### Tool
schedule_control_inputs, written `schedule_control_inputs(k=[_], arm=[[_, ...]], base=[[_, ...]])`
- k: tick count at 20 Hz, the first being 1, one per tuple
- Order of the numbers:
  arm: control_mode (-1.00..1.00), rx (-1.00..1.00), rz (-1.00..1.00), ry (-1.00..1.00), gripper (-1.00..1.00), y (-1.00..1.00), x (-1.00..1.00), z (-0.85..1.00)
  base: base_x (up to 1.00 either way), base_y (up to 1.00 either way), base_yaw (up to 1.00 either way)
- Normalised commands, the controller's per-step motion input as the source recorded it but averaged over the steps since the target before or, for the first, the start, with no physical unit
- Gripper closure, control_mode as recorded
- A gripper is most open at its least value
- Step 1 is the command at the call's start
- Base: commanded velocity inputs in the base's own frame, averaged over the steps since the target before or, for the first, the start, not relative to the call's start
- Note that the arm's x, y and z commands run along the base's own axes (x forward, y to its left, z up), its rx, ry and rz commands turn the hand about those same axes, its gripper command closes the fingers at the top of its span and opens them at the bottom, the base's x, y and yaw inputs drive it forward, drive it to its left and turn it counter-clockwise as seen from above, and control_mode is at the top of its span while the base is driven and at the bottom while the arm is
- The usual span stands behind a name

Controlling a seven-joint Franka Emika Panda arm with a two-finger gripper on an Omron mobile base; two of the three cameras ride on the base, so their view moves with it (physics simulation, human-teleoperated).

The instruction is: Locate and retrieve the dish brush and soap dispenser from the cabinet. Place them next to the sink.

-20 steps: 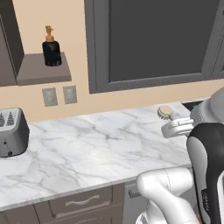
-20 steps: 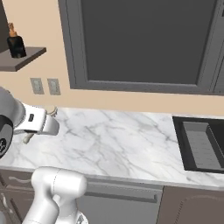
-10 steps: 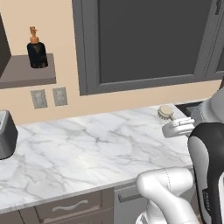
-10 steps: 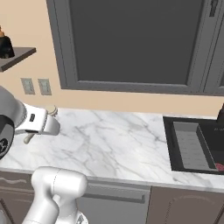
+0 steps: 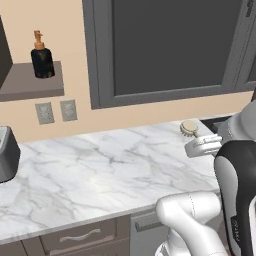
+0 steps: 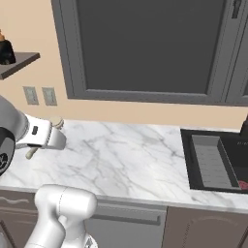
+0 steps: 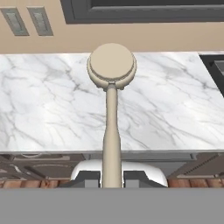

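My gripper [image 7: 112, 177] is shut on the pale handle of the dish brush [image 7: 111, 65], whose round tan head points out over the marble counter. The left base view has the brush head [image 5: 189, 128] just beyond the gripper [image 5: 197, 141], above the counter's right part. In the right base view the gripper [image 6: 52, 131] hangs with the brush [image 6: 58, 123] over the counter's left end. The black soap dispenser [image 5: 42, 56] with its orange pump stands on the cabinet shelf [image 5: 30, 84], far to the left. The dark sink [image 6: 213, 157] lies at the counter's right.
A toaster [image 5: 7, 155] stands at the counter's left edge. Two wall outlets [image 5: 56, 111] sit under the shelf. A large dark window [image 6: 150, 46] runs behind the counter. Drawers [image 5: 80, 237] lie below the counter front.
The whole picture has slid left, so the base has driven to the right. More of the sink now appears. The brush stays held in the shut gripper.
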Motion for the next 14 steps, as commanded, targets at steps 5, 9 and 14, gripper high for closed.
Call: schedule_control_inputs(k=[5,9,14], arm=[[1.0,0.0,0.0,0.0,1.0,0.0,0.0,0.0],[1.0,0.0,0.0,0.0,1.0,0.0,0.0,0.0],[1.0,0.0,0.0,0.0,1.0,0.0,0.0,0.0]], base=[[0.59,0.17,0.0],[0.48,0.23,0.0],[0.19,0.07,0.0]])
